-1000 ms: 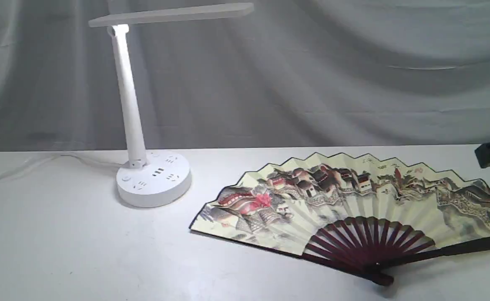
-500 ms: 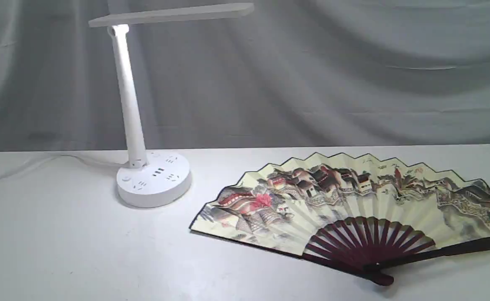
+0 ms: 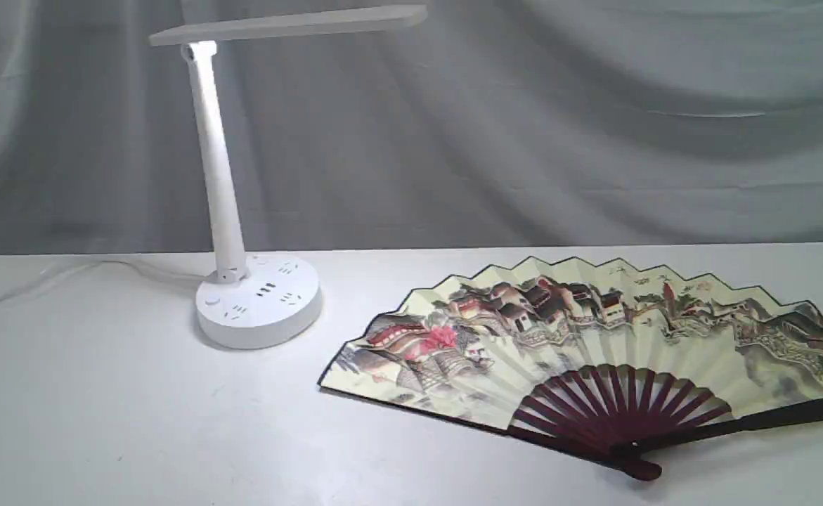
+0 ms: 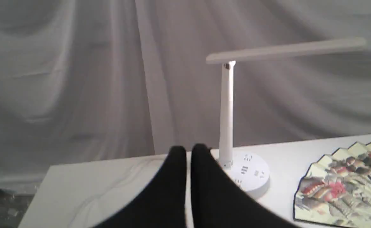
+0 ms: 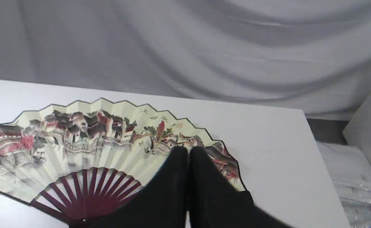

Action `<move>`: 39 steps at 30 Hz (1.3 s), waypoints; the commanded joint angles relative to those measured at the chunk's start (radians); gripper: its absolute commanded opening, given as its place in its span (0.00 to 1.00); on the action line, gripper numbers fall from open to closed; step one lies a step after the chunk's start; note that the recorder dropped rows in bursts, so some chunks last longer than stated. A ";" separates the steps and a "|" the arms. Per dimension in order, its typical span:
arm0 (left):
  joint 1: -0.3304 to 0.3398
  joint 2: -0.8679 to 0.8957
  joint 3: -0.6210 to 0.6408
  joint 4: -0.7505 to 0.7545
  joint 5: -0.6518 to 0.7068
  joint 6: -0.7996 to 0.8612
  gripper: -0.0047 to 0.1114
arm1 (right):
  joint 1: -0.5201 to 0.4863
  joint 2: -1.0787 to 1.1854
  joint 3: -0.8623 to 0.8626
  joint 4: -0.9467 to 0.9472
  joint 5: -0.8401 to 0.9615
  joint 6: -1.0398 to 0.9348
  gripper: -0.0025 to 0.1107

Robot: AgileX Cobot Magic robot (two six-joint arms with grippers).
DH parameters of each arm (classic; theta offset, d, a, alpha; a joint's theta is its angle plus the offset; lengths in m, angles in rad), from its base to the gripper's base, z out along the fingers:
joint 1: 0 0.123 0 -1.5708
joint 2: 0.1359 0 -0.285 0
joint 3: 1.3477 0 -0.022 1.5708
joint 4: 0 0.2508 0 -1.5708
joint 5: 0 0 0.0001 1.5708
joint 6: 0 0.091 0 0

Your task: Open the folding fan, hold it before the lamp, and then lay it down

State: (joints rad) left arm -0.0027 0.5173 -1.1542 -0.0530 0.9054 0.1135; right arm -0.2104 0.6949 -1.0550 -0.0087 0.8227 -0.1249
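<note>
Left: black two-fingered left gripper [image 4: 188,152], jaws drawn together with only a thin pale slit between them; its rounded matte-black left fingertips [image 4: 176,154] sit level, the fingers widening toward the wrist.
Right: black two-fingered right gripper [image 5: 188,151], jaws pressed closed, tips meeting; its rounded matte-black right fingertips [image 5: 179,156] lie side by side, flaring broadly toward the wrist.
Arms: out of sight in all three views.

The lamp [image 3: 256,303] stands on the table [image 3: 102,407]. The fan [image 3: 594,330] lies flat on the table to the lamp's right and a little in front of it, apart from its base. A cord [image 3: 67,270] runs left from the lamp's base. A curtain [image 3: 523,140] hangs behind the lamp.
</note>
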 commanded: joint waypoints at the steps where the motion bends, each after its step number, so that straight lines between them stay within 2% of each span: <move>1: 0.003 -0.106 -0.001 -0.010 0.022 -0.009 0.04 | 0.002 -0.086 0.002 0.009 0.035 -0.007 0.02; 9: 0.003 -0.350 -0.001 -0.008 0.149 -0.001 0.04 | 0.002 -0.256 0.002 0.009 0.131 -0.007 0.02; 17: 0.003 -0.517 -0.001 -0.008 0.194 -0.001 0.04 | 0.002 -0.460 0.023 0.009 0.188 -0.007 0.02; 22: 0.003 -0.517 -0.018 -0.018 0.286 -0.001 0.04 | 0.002 -0.639 0.106 0.009 0.193 -0.009 0.02; 25: 0.003 -0.517 -0.003 -0.013 0.296 -0.001 0.04 | 0.002 -0.695 0.154 0.000 0.195 -0.009 0.02; 28: 0.003 -0.517 0.010 -0.013 0.306 -0.001 0.04 | 0.002 -0.695 0.155 -0.002 0.316 -0.007 0.02; 33: 0.003 -0.517 0.060 -0.019 0.254 -0.006 0.04 | 0.002 -0.695 0.205 0.009 0.223 -0.007 0.02; 39: 0.003 -0.517 0.203 -0.019 0.076 -0.008 0.04 | 0.002 -0.695 0.323 0.009 0.025 -0.005 0.02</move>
State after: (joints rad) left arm -0.0027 -0.0004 -0.9908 -0.0596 1.0339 0.1117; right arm -0.2104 0.0023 -0.7637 0.0000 0.9165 -0.1303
